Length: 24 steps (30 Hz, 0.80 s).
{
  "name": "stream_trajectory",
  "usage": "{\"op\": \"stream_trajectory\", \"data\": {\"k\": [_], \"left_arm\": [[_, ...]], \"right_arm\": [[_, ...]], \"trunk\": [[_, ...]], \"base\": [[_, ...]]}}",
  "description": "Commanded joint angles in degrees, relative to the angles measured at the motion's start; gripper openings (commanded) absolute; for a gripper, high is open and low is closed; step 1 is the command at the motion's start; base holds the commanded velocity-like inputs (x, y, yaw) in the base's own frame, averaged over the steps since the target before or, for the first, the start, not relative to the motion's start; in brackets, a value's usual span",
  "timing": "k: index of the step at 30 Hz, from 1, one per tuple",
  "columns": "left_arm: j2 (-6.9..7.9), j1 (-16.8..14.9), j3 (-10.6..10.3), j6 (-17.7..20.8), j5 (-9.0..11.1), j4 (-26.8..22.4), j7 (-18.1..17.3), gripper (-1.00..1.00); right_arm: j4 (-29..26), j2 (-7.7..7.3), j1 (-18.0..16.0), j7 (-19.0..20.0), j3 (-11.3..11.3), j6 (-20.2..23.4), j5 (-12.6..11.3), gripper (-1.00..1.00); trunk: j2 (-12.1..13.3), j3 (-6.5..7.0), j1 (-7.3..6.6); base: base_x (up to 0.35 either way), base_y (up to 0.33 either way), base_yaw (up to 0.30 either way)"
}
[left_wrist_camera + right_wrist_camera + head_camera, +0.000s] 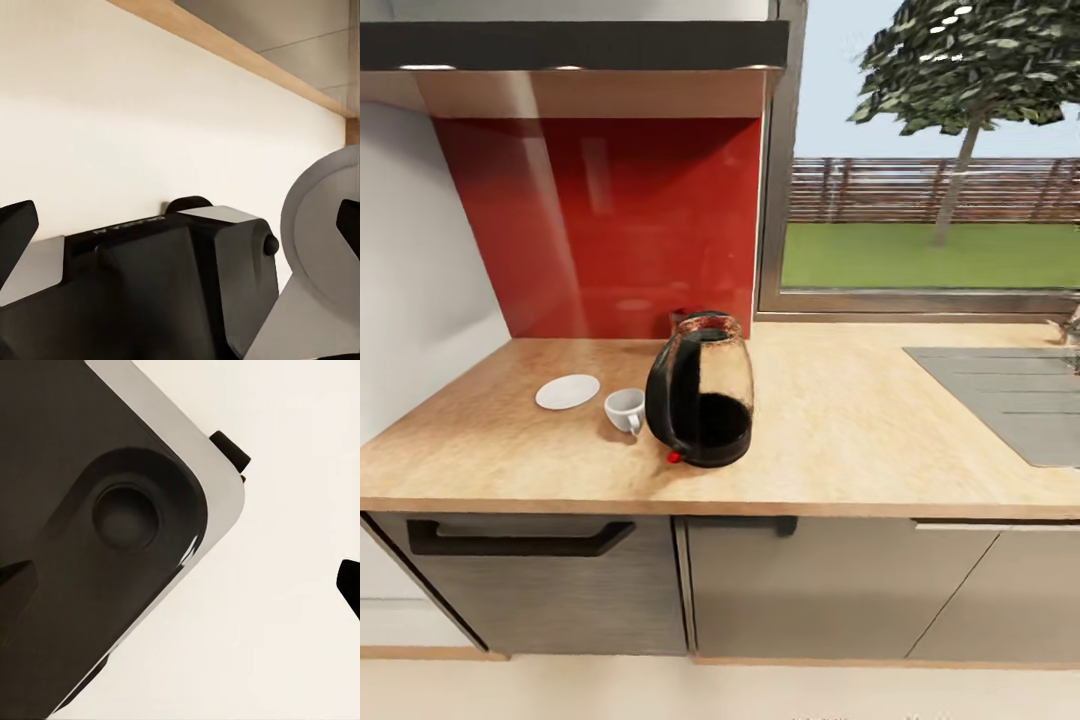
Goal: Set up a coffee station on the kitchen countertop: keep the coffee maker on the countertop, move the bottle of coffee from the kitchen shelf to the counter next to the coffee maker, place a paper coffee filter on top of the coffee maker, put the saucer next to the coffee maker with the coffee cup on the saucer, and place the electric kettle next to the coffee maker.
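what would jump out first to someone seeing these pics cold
Probably the dome-shaped dark glass kettle with its small red switch, standing mid-way along the light wood-grain countertop. Just beside it sits a small white handled cup, with a round flat white saucer further along, all before a glossy red backsplash.

sink [1000,400] cut by frame edge
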Motion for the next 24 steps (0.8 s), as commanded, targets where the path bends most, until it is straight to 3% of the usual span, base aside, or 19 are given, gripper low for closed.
{"op": "stream_trajectory", "data": {"k": [1,15,24], "left_arm": [[0.02,0.0,-0.5,-0.6,0.3,0.0,0.0,1.0],[0.0,0.0,-0.5,-0.6,0.3,0.0,0.0,1.0],[-0.01,0.0,-0.5,-0.6,0.3,0.0,0.0,1.0]], "right_arm": [[0.2,0.01,-0.1,0.0,0.3,-0.4,0.0,1.0],[0.2,0.01,-0.1,0.0,0.3,-0.4,0.0,1.0],[0.2,0.01,-0.1,0.0,0.3,-0.4,0.0,1.0]], "trunk": [[0.0,-0.03,0.0],[0.0,0.23,0.0],[0.0,0.26,0.0]], "base": [[0.0,0.0,-0.249],[-0.028,0.023,-0.243],[-0.172,0.155,-0.049]]}}
